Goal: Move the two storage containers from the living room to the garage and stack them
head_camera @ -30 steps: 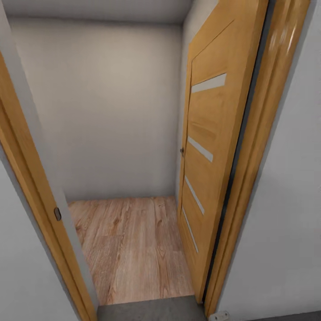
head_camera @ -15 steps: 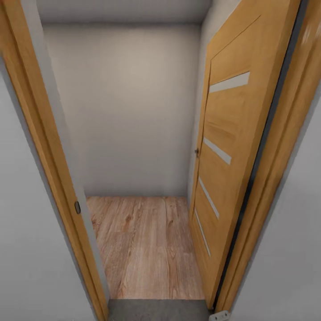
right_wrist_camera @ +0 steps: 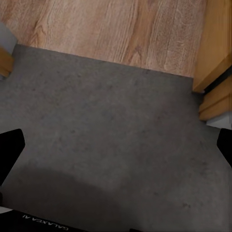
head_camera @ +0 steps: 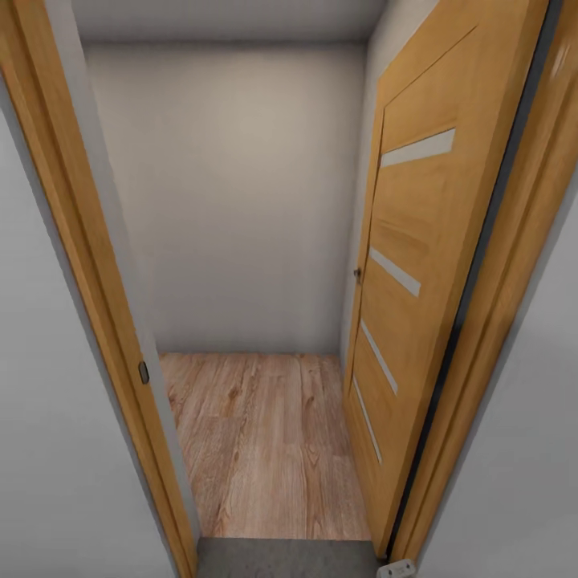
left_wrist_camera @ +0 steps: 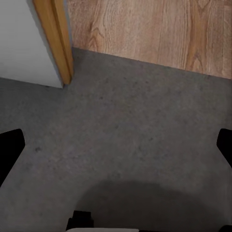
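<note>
Grey concrete floor [left_wrist_camera: 135, 140] sits right under both claws, left claw [left_wrist_camera: 116, 145] and right claw [right_wrist_camera: 116, 145] each spread wide with nothing between the fingers. Straight ahead, an open wooden door [head_camera: 417, 265] swings inward beside the door frame [head_camera: 88, 265], with wood plank floor [head_camera: 265, 449] and a beige wall [head_camera: 241, 193] beyond.

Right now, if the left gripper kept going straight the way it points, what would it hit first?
Most likely the dark grey concrete floor: the left gripper points down at it, jaws spread wide with nothing between them. The wood plank floor and door frame lie off that line. Depth is unclear.
</note>
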